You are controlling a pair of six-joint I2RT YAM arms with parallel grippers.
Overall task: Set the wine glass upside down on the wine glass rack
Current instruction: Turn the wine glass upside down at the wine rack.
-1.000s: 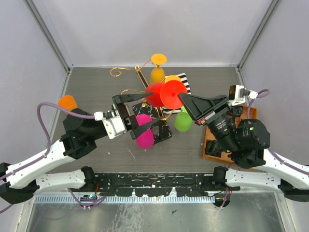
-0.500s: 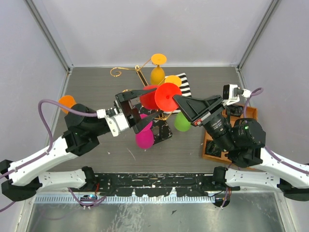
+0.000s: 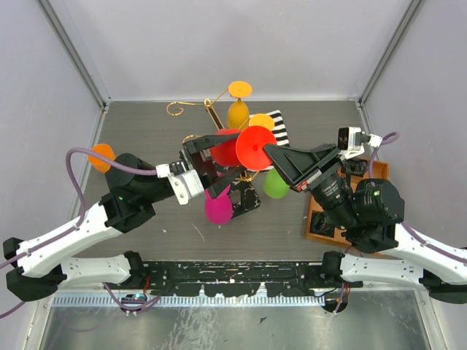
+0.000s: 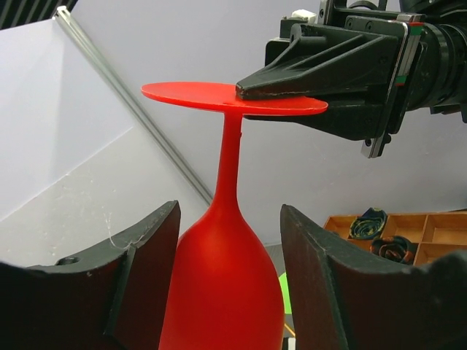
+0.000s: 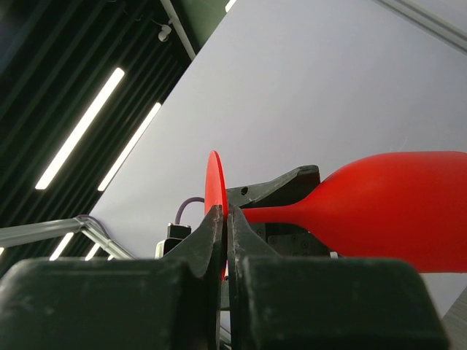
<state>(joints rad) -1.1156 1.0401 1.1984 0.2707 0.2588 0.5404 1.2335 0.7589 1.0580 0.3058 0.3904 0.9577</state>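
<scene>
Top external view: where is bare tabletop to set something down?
Bare: the far-left corner between the wine glass rack and left wall; the far-right corner beyond the striped cloth; the near strip between the pink glass and arm bases. Crowded: around the rack.

The overhead view is evenly, softly lit, with faint shadows on the desk (image 3: 146, 131). In the right wrist view, strip lights (image 5: 80, 124) glare from a dark ceiling (image 5: 36, 36), and the right claw (image 5: 224, 215) looms black and soft-edged. The left wrist view is bright; the wine glass (image 4: 226, 284) carries a mild sheen.
</scene>
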